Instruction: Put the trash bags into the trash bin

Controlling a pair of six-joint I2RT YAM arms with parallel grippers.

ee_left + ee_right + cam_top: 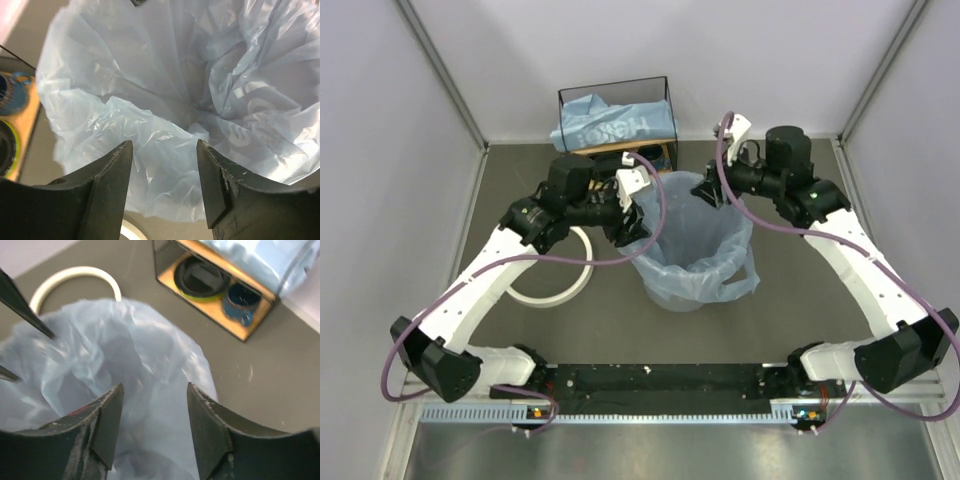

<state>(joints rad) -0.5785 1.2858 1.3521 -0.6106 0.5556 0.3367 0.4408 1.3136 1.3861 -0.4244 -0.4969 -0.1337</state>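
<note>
Light-blue film lines the trash bin (740,225). One trash bag (692,268) sits inside it with its mouth spread and its edge draped over the front wall, so it reads as a liner being dressed over the lip rather than a bag simply dropped in. That would explain your arms: the left gripper (164,150) is at the bin's left edge and the right gripper (155,395) is at its far edge, on adjacent sides as if to stretch the mouth.

Both sets of jaws stand apart. In the left wrist view a fold of film lies in the gap, but the pads are not closed on it. In the right wrist view the gap hangs above the bag's edge with nothing pinched.

The white ring (548,299) lies flat on the table to the left of the bin, off the bucket. My guess is that it has to go back on to clamp the film. A second trash bag (615,125) lies on top of the shelf (220,307) just behind the bin, with a dark bowl (200,277) and a blue cup (240,300) on the board below.

Mind two things — your left forearm crosses above the ring, and the shelf's wire frame stands close behind both wrists.
</note>
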